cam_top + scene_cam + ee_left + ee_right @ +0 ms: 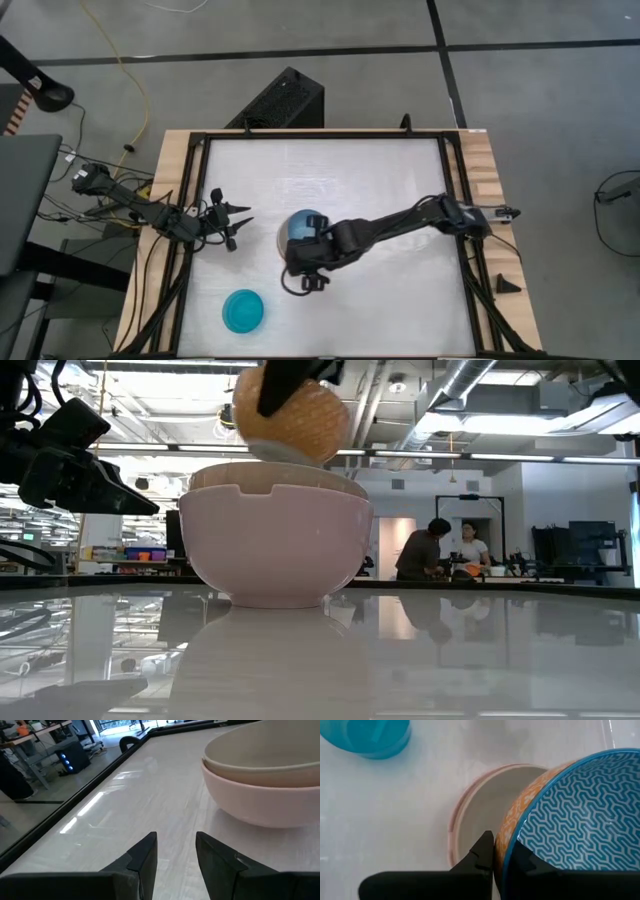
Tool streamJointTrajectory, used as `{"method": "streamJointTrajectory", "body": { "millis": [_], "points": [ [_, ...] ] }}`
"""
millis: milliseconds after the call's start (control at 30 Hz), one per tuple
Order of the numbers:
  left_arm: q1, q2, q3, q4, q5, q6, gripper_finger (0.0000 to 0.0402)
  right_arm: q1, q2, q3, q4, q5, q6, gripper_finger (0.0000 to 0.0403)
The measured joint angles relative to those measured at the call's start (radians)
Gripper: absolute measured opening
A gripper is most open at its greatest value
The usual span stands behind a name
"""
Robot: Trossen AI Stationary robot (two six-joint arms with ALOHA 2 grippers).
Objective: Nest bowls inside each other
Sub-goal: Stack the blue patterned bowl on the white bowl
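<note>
Presently, the right gripper [494, 854] pinches the rim of an orange bowl [520, 820] with a blue patterned inside — held tilted directly above the cream-and-pink stacked bowls [275, 540], so the drop looks straight down. Cyan bowl [243, 310] sits near that stack; left gripper [175, 852] waits beside it, fingers parted, empty.

light: bright, overhead | glare: table [480, 650] reflections | blur: nearest bowl
</note>
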Motion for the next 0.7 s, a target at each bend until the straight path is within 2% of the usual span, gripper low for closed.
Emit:
{"method": "streamJointTrajectory", "body": {
  "millis": [167,567,700],
  "points": [
    [0.0,0.0,0.0,0.0,-0.001,0.0,0.0125,-0.008,0.079,0.091,-0.032,-0.013,-0.025,0.0042],
    [0.0,0.0,0.0,0.001,-0.001,0.0,0.0125,-0.012,0.118,0.065,-0.061,-0.039,-0.02,0.0042],
    [0.0,0.0,0.0,0.0,-0.001,0.0,0.0125,-0.015,0.113,0.034,-0.003,-0.044,-0.029,0.0042]
  ]
}}
